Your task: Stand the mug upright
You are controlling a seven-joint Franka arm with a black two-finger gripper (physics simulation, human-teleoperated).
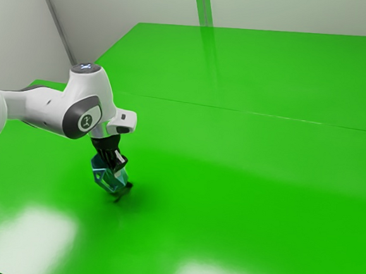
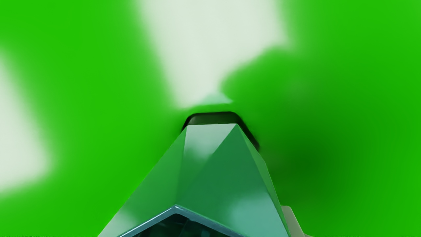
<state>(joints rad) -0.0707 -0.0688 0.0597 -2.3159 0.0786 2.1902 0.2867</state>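
My gripper [image 1: 113, 159] points down in the exterior view, shut on the faceted teal mug [image 1: 112, 181]. The mug is tilted, its dark base toward the exterior view's lower right and its blue-edged opening toward the left. In the wrist view the mug [image 2: 213, 168] has its rim near the hand and its narrower dark end away from it. A pale bit of a finger [image 2: 291, 220] shows beside the mug; the other finger's contact is hidden. A soft shadow lies beside the mug, which seems held just above the table.
The glossy green table [image 1: 248, 199] stretches toward the exterior view's right, with bright reflections near the front. Behind it stands another green surface [image 1: 271, 68] against pale walls. The arm comes in from the exterior view's left.
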